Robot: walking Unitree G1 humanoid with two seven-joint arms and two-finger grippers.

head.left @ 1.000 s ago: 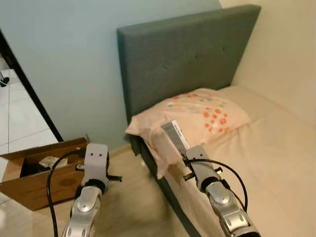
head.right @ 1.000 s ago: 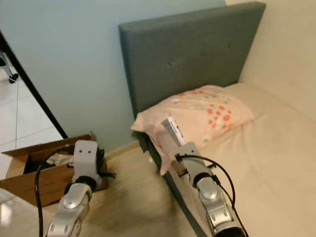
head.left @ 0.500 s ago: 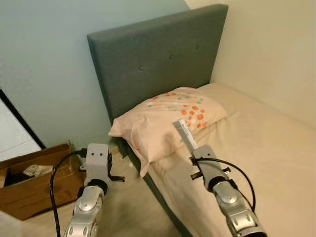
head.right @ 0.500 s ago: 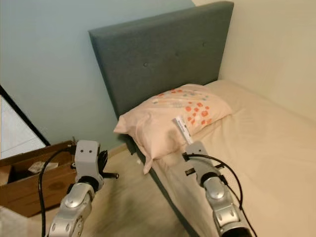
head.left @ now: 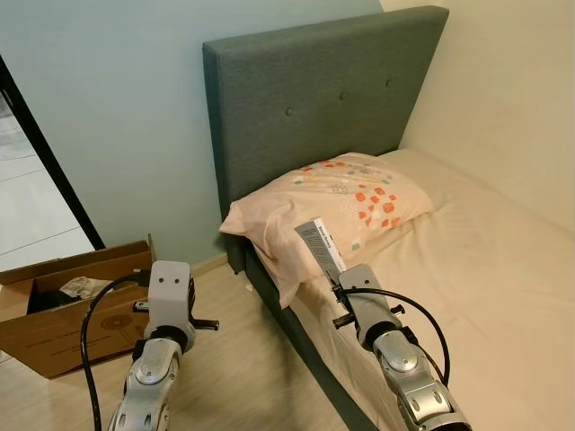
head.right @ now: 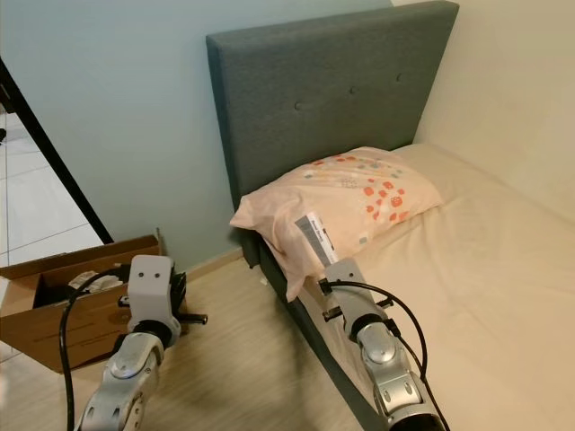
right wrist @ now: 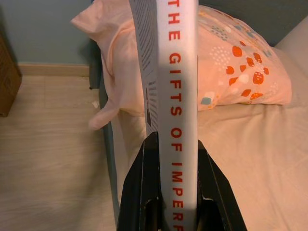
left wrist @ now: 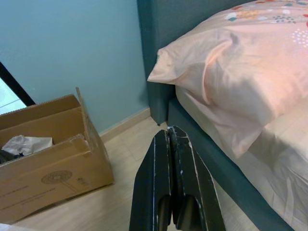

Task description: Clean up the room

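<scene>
The right gripper (right wrist: 175, 159) clamped a white book (right wrist: 175, 72) by its lower end, its long axis running up from the fingers over the bed's (head.left: 467, 260) edge, below the pillow (head.left: 332, 202). The left gripper (left wrist: 174, 187), fingers pressed together, hung nearer the cardboard box (head.left: 63, 301).

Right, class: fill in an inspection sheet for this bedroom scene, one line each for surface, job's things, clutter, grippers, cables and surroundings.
Surface: bed with beige sheet; wooden floor.
Job's things: book, white spine, red lettering, held upright.
Clutter: open cardboard box on the floor, crumpled paper inside; floral pillow at the headboard.
Grippers: right gripper shut on the book; left gripper shut, empty.
Cables: black cable looping along each arm.
Surroundings: blue wall, cream wall.
</scene>
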